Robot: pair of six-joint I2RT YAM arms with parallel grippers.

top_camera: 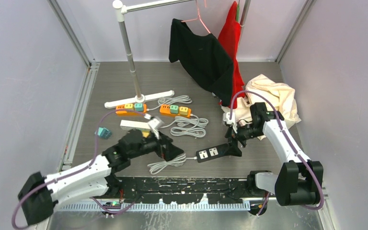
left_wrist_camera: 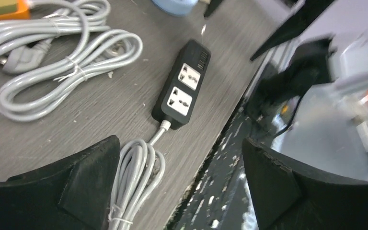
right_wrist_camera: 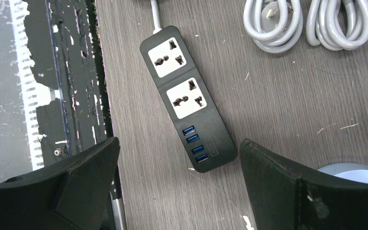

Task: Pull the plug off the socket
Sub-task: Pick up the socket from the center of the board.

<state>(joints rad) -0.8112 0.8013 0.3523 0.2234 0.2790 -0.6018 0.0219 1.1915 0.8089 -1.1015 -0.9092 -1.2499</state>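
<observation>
The socket is a black power strip (top_camera: 211, 153) (left_wrist_camera: 182, 88) (right_wrist_camera: 187, 96) lying flat near the table's front edge. Its two white outlets and its blue USB ports are all empty. Its grey cord (left_wrist_camera: 132, 177) lies coiled at its left end. A pale blue-grey round thing (right_wrist_camera: 352, 173) (left_wrist_camera: 175, 5) lies just past the USB end, cut off by the frame; I cannot tell whether it is the plug. My left gripper (top_camera: 170, 149) (left_wrist_camera: 182, 191) hangs open over the coiled cord. My right gripper (top_camera: 233, 143) (right_wrist_camera: 179, 187) stands open at the USB end, holding nothing.
Two orange power strips (top_camera: 130, 109) (top_camera: 175, 110), a white strip (top_camera: 135, 125) and grey cable coils (top_camera: 189, 125) lie behind. A small teal thing (top_camera: 103, 132) is at the left. A clothes rack (top_camera: 132, 62) with a black garment (top_camera: 203, 55) and cream cloth (top_camera: 275, 98) fill the back.
</observation>
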